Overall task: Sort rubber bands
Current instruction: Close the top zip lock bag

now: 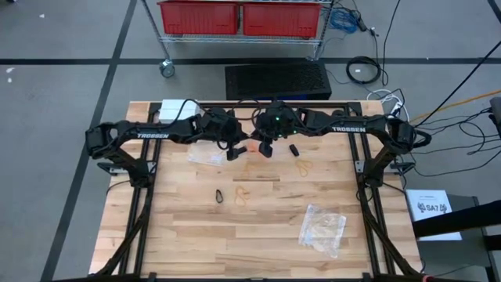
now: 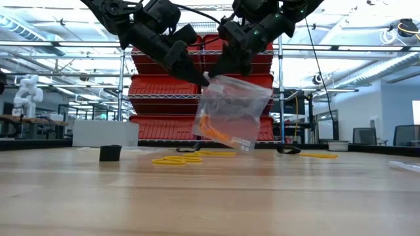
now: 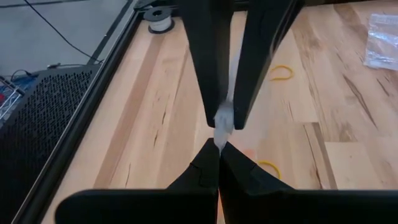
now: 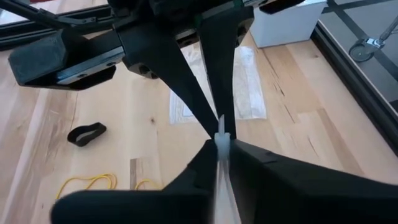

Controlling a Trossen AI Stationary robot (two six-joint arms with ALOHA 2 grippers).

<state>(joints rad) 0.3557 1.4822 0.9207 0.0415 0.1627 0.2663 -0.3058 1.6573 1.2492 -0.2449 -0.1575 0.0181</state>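
Rubber bands [image 1: 243, 193] lie scattered mid-table in the high view: thin tan loops and one black band [image 1: 220, 196], well apart from a clear bag [image 1: 322, 227] near the right; the grippers meet at the far centre, hiding what they hold.

Low view: the left gripper [image 2: 194, 73] and right gripper [image 2: 216, 72] both pinch the top edge of a raised bag [image 2: 234, 111] with orange bands [image 2: 209, 128] inside; yellow loops [image 2: 177, 159] lie on the table in front of it.

Wrist views: each gripper's jaws are closed narrow on the bag's edge [image 3: 222, 118], [image 4: 222, 142]; little of the bag shows.
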